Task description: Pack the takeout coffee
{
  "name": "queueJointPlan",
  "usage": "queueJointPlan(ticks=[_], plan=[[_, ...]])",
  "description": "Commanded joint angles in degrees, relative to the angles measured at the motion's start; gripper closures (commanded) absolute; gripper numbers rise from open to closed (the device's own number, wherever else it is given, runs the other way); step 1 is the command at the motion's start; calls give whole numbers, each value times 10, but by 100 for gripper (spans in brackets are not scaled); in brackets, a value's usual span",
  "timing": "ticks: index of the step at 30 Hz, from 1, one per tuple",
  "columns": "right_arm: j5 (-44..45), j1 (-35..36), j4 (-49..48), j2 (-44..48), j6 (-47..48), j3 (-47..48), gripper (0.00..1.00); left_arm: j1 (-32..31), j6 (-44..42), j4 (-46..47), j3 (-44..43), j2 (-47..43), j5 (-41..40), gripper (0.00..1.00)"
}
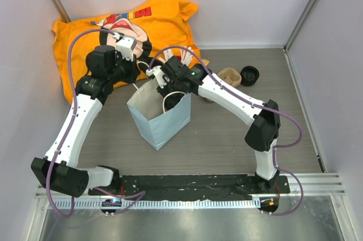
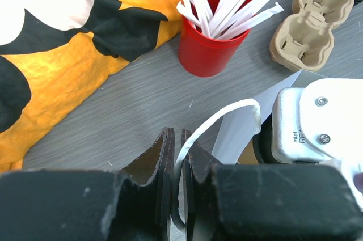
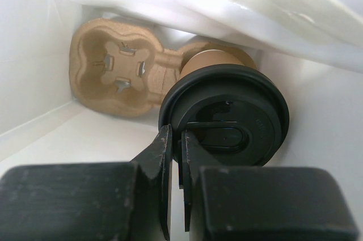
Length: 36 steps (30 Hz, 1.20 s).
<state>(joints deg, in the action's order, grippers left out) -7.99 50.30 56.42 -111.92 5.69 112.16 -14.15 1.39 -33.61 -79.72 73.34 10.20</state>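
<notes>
takeout coffee [image 3: 224, 110]: low inside light blue paper bag [image 1: 161, 122], near one side wall, at the end of a pulp carrier [image 3: 113, 71] lying on the bag's floor; whether it sat in a cup-hole could not be told. axis upright, black lid [image 3: 255, 99] facing the bag's mouth. right gripper [image 3: 174, 133]: jaws clamped on lid rim. left gripper [image 2: 177, 136]: jaws pinched on bag handle [image 2: 227, 110]; bag mid-table. risk: rim-only grip might pop the lid or tip the cup on release; a slipped handle would let the mouth sag.
</notes>
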Motion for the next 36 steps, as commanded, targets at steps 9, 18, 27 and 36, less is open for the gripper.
queueJointPlan(ticks=[9,18,27,36], plan=[[-6,4,9,-21,12,1,99,3,11,34,-3,-2,-24,87],[1,4,11,-26,14,3,99,3,12,38,2,2,-40,87],[12,5,13,-32,14,7,99,3,14,37,1,-4,-40,86],[30,7,15,-32,15,7,99,3,19,37,1,-9,-36,87]])
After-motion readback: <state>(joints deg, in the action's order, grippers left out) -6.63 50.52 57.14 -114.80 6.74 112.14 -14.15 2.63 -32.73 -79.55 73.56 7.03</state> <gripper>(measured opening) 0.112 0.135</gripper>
